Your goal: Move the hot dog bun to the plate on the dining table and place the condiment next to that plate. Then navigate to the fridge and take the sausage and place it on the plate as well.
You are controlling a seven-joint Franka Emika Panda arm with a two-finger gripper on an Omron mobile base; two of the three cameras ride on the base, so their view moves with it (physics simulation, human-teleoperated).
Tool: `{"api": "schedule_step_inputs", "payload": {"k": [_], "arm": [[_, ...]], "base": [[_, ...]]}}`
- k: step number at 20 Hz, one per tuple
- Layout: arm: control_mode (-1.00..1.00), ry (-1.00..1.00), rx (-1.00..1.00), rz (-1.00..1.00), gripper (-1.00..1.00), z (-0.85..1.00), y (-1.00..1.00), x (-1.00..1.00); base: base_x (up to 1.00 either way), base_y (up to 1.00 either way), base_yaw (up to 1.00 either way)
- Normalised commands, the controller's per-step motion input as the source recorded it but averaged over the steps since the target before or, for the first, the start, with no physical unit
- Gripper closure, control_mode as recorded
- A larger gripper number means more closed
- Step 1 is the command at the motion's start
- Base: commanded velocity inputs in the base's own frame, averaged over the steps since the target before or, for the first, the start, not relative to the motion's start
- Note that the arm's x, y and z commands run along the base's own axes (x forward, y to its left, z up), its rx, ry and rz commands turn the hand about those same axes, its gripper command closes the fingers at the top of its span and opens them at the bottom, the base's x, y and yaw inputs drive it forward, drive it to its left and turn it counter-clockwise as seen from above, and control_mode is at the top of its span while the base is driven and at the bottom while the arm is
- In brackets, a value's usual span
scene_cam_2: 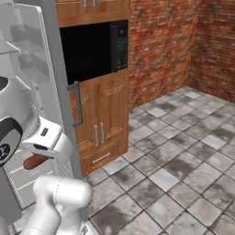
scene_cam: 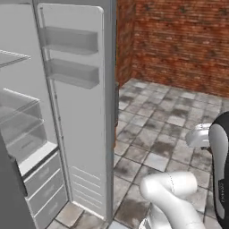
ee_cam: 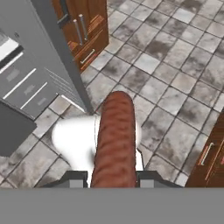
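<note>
Ridged, reddish-brown sausage (ee_cam: 114, 140), a slim rod, sits clamped between the gripper (ee_cam: 110, 178) jaws; the bent white arm holds it above grey stone tiles beside the open steel fridge (scene_cam: 80, 134).

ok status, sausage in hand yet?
Gripper shut on sausage. Fridge door open beside arm. Tiled floor below, nothing blocking.

Matt grey steel fridge (scene_cam: 80, 134), ridged reddish-brown sausage (ee_cam: 114, 140), grained wooden cabinet (scene_cam_2: 103, 124), rough brick wall (scene_cam_2: 160, 46), mottled stone floor tiles (scene_cam_2: 174, 165).
</note>
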Motion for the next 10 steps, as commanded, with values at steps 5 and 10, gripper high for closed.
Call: {"api": "schedule_step_inputs", "payload": {"k": [5, 10], "arm": [[1.00, 0.00, 0.00, 0.00, 1.00, 0.00, 0.00, 0.00], [1.00, 0.00, 0.00, 0.00, 1.00, 0.00, 0.00, 0.00]], "base": [[0.36, -0.68, -0.79], [0.62, -0.55, -0.71]]}}
